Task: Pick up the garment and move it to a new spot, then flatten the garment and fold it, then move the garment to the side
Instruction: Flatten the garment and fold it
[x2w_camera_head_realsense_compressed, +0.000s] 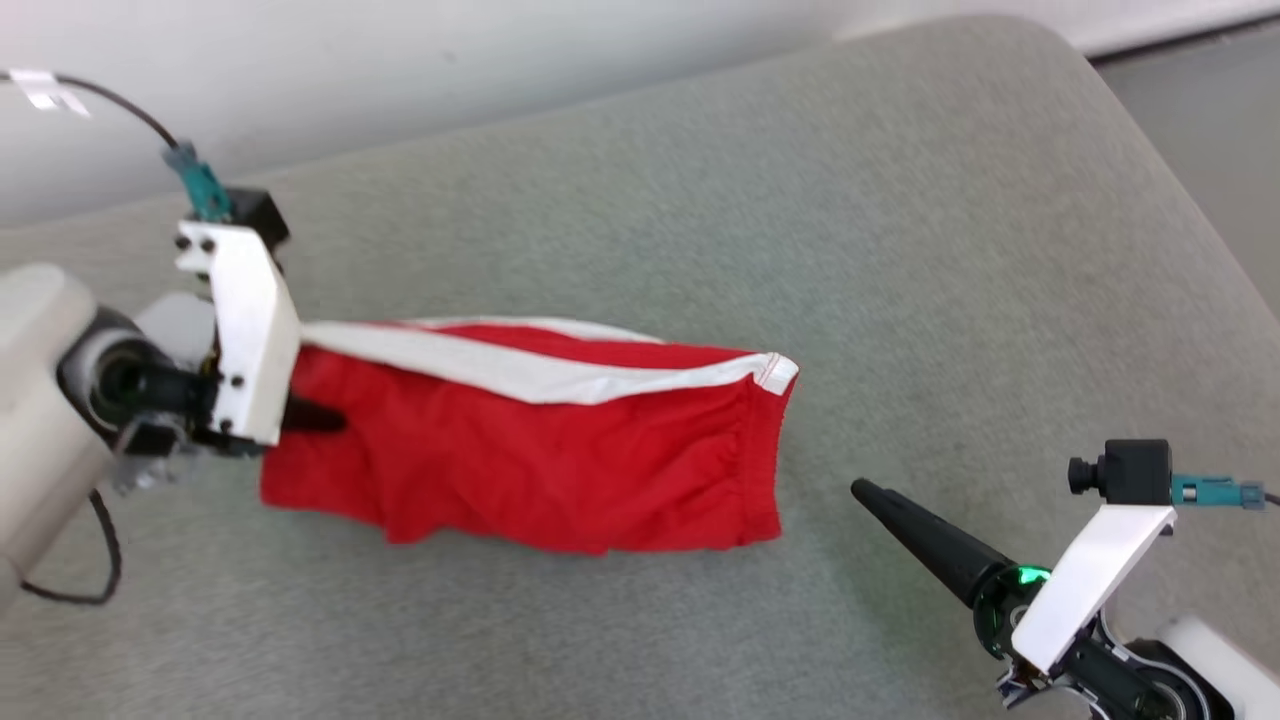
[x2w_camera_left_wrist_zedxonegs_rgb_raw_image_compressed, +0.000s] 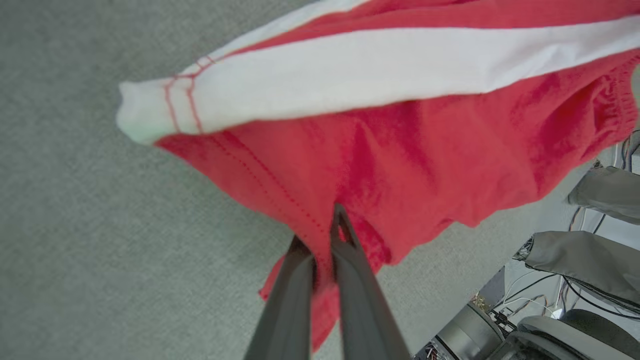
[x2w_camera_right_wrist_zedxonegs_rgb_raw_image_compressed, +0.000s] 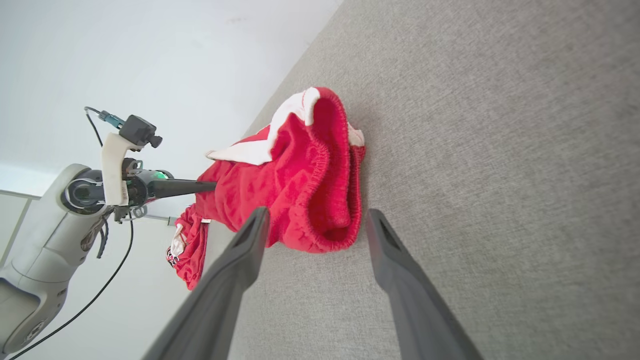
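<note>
The left gripper (x2w_camera_head_realsense_compressed: 315, 415) reaches in from the left edge of the head view. Its two dark fingers are pressed together on the left end of the garment (x2w_camera_head_realsense_compressed: 520, 450). In the left wrist view, the left gripper (x2w_camera_left_wrist_zedxonegs_rgb_raw_image_compressed: 320, 235) has red cloth pinched between its fingers just inside the stitched hem. A small flap hangs below the grip. From the right wrist view, the left gripper (x2w_camera_right_wrist_zedxonegs_rgb_raw_image_compressed: 212, 186) enters the cloth from the side, and a loose fold droops under it.

The garment is red with a white band along its far side. It stretches across the middle of the grey padded surface (x2w_camera_head_realsense_compressed: 900, 200), with its gathered elastic end toward the right. Bare grey cloth lies all around the garment: a wide strip behind it, a broad stretch to its right and a narrower strip in front. The surface's far edge runs along a pale wall (x2w_camera_head_realsense_compressed: 400, 60), rising to a rounded corner at the upper right. From there the right edge slopes down, with darker floor (x2w_camera_head_realsense_compressed: 1210, 110) beyond it.

The right gripper (x2w_camera_head_realsense_compressed: 858, 488) sits at the lower right. It points at the garment's elastic end, near it but not touching. In its own wrist view, the right gripper (x2w_camera_right_wrist_zedxonegs_rgb_raw_image_compressed: 317, 215) has its fingers spread wide and holds nothing. The red elastic opening of the garment (x2w_camera_right_wrist_zedxonegs_rgb_raw_image_compressed: 280, 190) lies just ahead of the fingertips.
</note>
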